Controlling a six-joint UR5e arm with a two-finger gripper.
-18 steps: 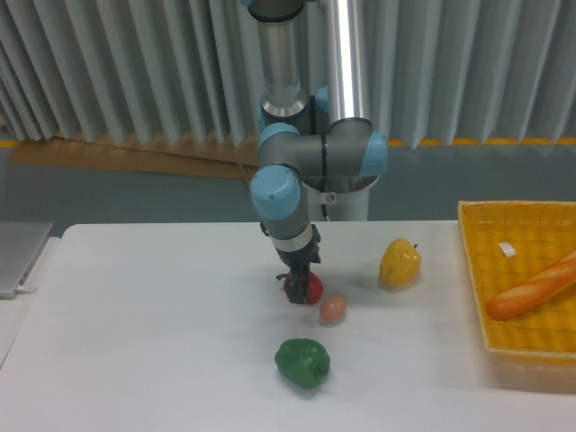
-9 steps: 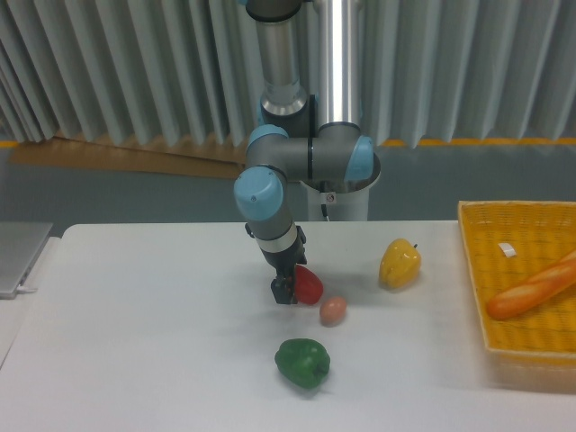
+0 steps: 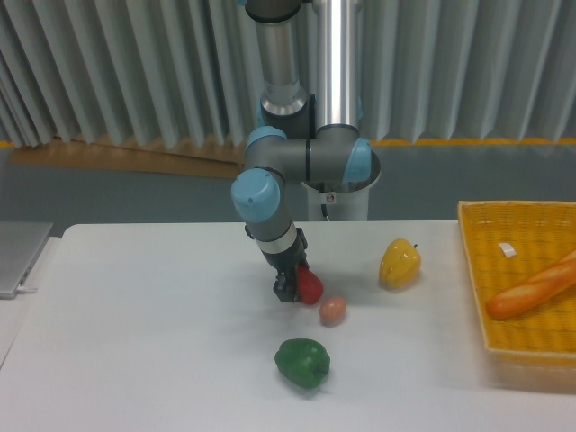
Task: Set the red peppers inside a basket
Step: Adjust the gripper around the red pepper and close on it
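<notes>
The gripper is down at the bench, its fingers closed against the red pepper, which sits partly hidden on its right side. Just beyond lies a pinkish egg-shaped ball. Far right of the gripper stands the yellow woven basket.

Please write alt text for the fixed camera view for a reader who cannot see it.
A robot arm's gripper is at a glossy red bell pepper on a white table, beside a small pinkish-orange ball. A green bell pepper and yellow bell pepper lie nearby; a yellow woven basket sits far right.
</notes>
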